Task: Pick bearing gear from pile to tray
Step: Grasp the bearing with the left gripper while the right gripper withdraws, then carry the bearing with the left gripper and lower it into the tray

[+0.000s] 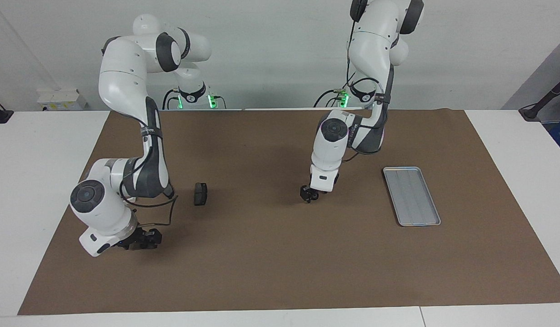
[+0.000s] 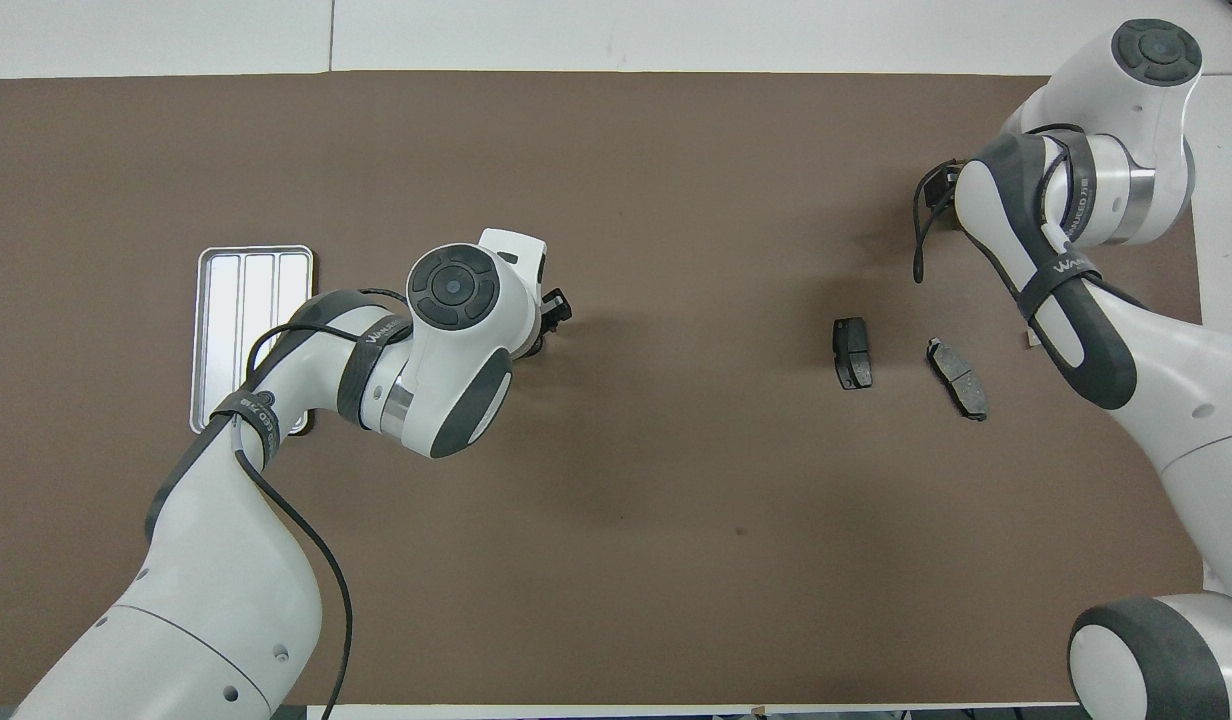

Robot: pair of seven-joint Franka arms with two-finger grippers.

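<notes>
- The left gripper (image 1: pixel 309 194) hangs low over the middle of the brown mat (image 1: pixel 280 268), its tips close to the surface; whether its fingers are parted or clamped on something I cannot tell.
- In the overhead view the left gripper (image 2: pixel 551 310) pokes out from under the arm's wrist, with nothing plainly visible under it.
- The right gripper (image 1: pixel 143 239) is low over the mat near the edge at the right arm's end, in the half of the mat farther from the robots; I cannot tell how its fingers stand or whether anything is in them.
- The tray (image 1: pixel 412 196) lies flat on the mat toward the left arm's end, well apart from the left gripper; its ribbed floor (image 2: pixel 251 300) shows bare.
- Two dark brake pads lie on the mat toward the right arm's end: one (image 2: pixel 853 352) nearer the middle, the other (image 2: pixel 957 377) just beside it toward that end, not touching.
- In the facing view only the first pad (image 1: pixel 200 194) shows.
</notes>
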